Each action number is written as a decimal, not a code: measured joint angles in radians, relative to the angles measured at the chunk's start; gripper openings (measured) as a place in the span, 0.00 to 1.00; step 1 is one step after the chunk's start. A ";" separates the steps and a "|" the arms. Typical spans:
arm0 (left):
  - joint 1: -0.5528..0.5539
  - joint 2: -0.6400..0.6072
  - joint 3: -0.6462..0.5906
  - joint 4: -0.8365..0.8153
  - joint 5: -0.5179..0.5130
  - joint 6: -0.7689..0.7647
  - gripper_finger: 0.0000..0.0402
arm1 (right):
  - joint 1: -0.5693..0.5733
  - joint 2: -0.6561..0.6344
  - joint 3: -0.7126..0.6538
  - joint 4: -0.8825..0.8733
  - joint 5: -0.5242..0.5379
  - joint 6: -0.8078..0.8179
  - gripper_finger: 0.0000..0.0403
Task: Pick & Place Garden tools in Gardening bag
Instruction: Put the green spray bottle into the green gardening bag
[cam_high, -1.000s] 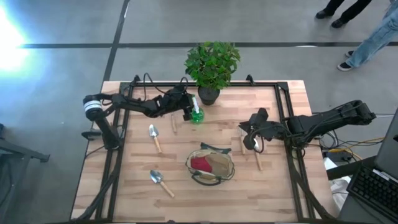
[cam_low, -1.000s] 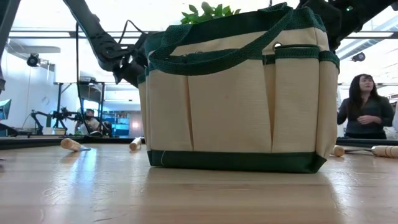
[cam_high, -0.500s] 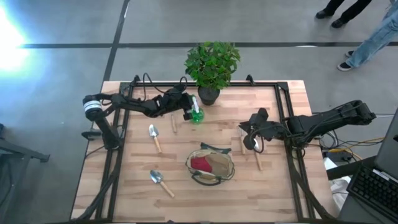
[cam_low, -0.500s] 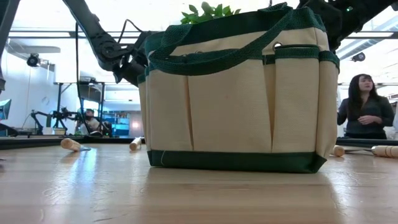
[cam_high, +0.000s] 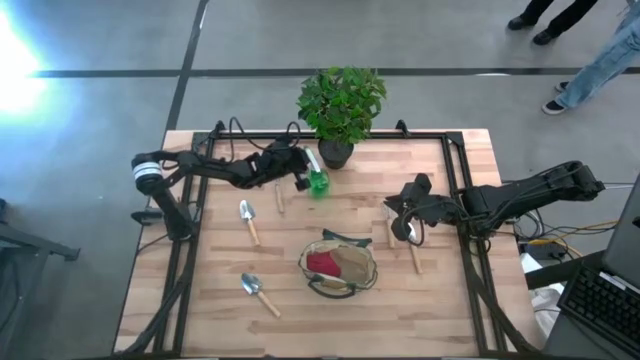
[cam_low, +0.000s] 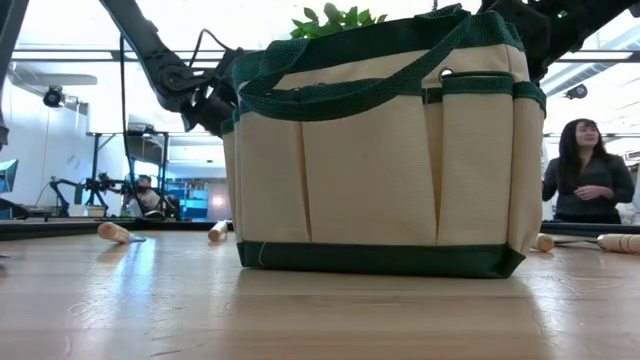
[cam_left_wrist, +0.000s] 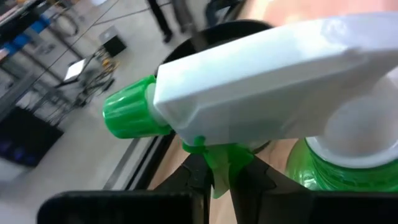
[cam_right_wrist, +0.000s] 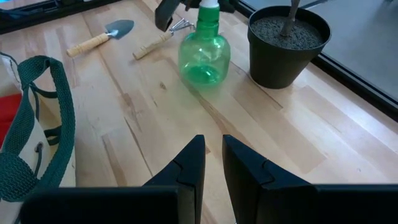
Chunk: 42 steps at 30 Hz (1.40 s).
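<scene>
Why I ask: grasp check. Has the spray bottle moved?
No: the spray bottle remains beside the plant pot, left gripper on its trigger.

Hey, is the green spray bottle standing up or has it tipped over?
Upright. The green spray bottle stands on its base on the table beside the plant pot, white nozzle on top, with the left end effector at its trigger.

Two dark jointed arms w/ black cables; left arm (cam_high: 215, 168) has a white band.

Grey floor (cam_high: 100, 40) w/ dark seam lines, glare at left; person (cam_low: 588, 170) standing in bright lab bkgd
</scene>
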 joint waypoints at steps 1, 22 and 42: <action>-0.002 -0.009 0.000 -0.011 -0.022 -0.014 0.09 | 0.000 0.000 0.000 0.000 0.000 0.000 0.12; -0.276 -0.290 0.000 -0.156 -0.397 -0.292 0.09 | 0.000 0.005 0.000 0.221 0.083 0.046 0.12; -0.373 -0.225 0.164 -0.370 -0.580 -0.410 0.09 | 0.000 0.250 0.050 0.695 0.082 -0.373 0.12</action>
